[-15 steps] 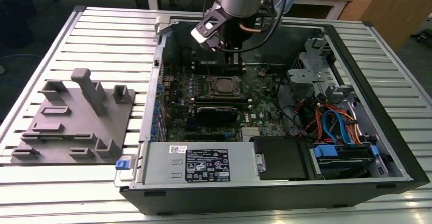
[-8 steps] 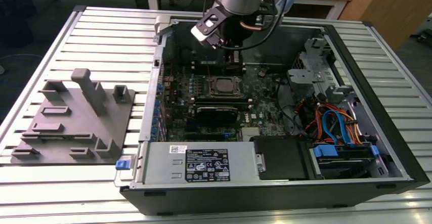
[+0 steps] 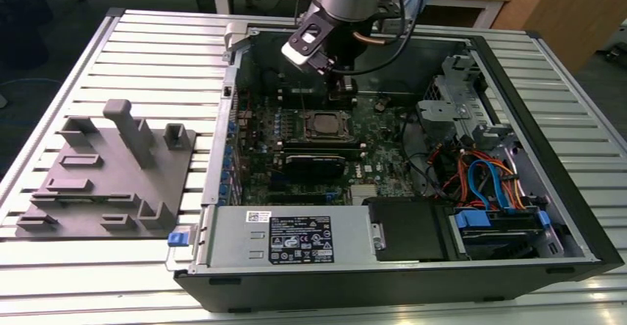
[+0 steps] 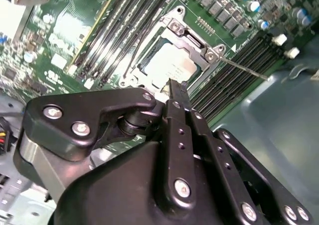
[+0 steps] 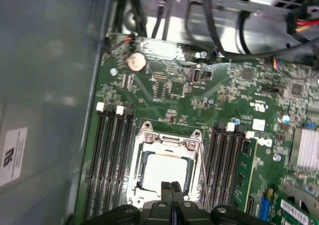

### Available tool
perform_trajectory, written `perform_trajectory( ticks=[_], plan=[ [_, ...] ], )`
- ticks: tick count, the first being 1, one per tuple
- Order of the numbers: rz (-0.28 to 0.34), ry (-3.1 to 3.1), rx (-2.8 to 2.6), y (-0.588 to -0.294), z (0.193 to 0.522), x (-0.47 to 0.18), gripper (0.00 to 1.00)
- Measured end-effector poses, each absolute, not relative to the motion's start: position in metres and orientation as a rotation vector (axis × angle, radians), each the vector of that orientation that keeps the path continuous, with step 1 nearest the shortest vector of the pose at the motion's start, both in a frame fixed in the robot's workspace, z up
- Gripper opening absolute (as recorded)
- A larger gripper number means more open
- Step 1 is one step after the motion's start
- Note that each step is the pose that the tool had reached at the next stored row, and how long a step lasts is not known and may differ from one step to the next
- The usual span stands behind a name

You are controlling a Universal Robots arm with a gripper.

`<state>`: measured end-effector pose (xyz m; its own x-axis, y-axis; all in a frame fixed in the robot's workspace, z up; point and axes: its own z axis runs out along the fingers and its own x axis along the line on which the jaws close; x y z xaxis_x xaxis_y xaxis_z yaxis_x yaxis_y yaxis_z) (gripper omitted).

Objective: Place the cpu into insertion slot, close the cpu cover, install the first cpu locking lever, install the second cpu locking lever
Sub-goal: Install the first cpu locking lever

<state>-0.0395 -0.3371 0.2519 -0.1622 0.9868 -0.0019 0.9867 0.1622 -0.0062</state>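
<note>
Cpu point(image 5: 163, 171): seated in insertion slot point(image 3: 304, 125), centre of frame in exterior view. Silvery top visible through window of cpu cover point(image 4: 192, 38); cover lying down around it.
Gripper point(image 4: 177, 88): fingers pressed together, nothing between them. Tips just over near edge of cpu; in exterior view, just up-frame of insertion slot.
Locking lever point(image 4: 244, 68): thin rod, long axis running out from slot corner across memory slots point(image 4: 224, 93), off to one side of fingertips, apart from them. Latched or loose: cannot tell.
</note>
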Motion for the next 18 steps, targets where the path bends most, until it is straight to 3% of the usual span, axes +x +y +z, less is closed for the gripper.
perform_trajectory(
  ticks=[18],
  plan=[
    [0.010, -2.533, -1.854, -0.3368, 0.2519, -0.0395, 0.10]
  ],
)
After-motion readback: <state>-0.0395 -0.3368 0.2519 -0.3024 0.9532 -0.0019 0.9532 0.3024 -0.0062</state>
